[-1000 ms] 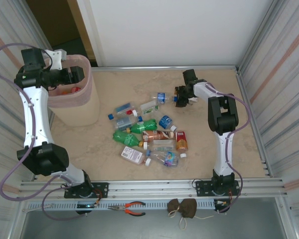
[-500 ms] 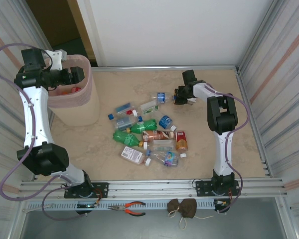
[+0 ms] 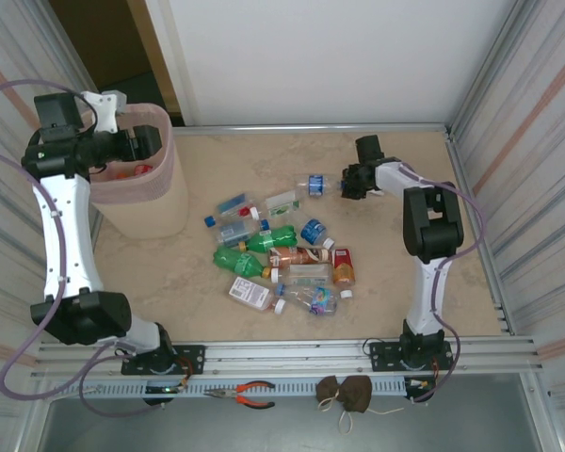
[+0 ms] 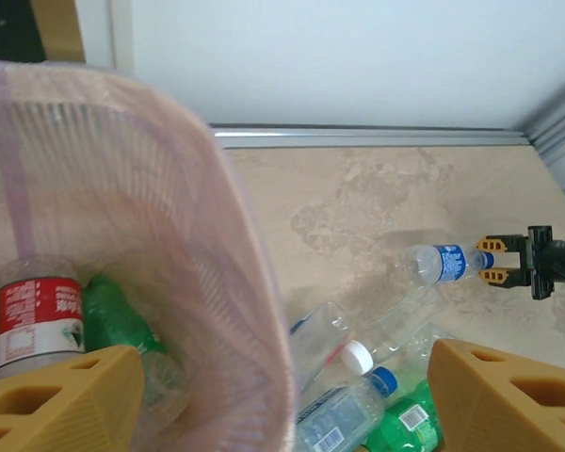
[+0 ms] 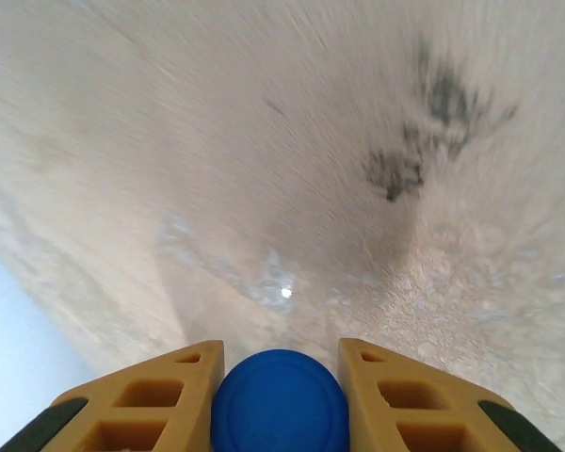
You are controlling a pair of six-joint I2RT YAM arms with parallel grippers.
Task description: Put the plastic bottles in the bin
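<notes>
Mottled beige tabletop (image 3: 235, 160); right gripper (image 4: 494, 261) tight on blue-capped clear bottle (image 4: 433, 264), left gripper (image 3: 149, 141) wide over pink bin (image 3: 155, 202)

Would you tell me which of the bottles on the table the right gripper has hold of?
The clear bottle with the blue label, lying apart from the heap; the right gripper is shut on its blue cap.
</notes>
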